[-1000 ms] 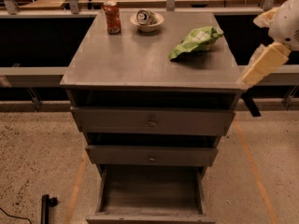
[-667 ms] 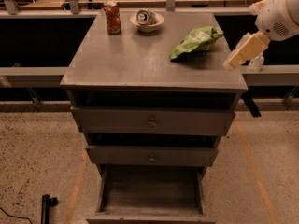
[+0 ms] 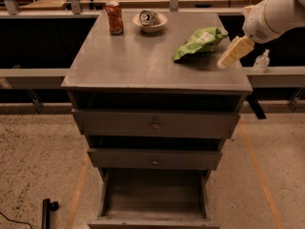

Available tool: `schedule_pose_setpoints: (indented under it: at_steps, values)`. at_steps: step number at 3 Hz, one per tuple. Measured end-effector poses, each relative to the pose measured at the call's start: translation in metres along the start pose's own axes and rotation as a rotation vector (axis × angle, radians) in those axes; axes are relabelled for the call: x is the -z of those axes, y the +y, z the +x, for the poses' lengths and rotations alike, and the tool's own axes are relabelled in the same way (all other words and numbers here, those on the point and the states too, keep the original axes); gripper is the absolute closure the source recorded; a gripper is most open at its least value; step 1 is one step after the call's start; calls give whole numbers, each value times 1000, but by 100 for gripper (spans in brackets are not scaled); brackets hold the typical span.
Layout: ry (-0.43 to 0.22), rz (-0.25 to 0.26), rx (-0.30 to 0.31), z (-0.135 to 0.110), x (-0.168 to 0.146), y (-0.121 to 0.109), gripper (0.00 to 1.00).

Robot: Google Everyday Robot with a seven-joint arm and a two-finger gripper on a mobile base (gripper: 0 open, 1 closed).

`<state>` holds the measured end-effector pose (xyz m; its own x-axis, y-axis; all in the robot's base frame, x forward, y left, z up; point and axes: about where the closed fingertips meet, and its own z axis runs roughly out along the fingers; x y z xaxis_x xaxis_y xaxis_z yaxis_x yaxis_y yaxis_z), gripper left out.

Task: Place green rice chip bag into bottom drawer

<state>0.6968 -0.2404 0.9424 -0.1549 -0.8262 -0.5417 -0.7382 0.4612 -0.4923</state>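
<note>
The green rice chip bag lies on the right part of the grey cabinet top, crinkled, with a white patch facing up. My gripper hangs from the white arm at the upper right. Its cream tip is just right of the bag, low over the cabinet's right edge, apart from the bag. The bottom drawer is pulled open below the two knobbed drawers and its inside is empty.
A red soda can and a white bowl holding a crushed can stand at the back of the cabinet top. A small clear bottle sits on the ledge to the right. A dark object lies on the floor at lower left.
My gripper has moved left and slightly down from beyond the cabinet's right side toward the bag. The bag and the drawers have not moved.
</note>
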Motion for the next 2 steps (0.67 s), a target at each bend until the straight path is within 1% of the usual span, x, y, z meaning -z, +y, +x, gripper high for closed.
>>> schedule_pose_setpoints:
  at_steps: [1, 2]
  values:
    - [-40, 6, 42, -11, -24, 1, 0]
    - [-103, -4, 113, -36, -62, -1, 2]
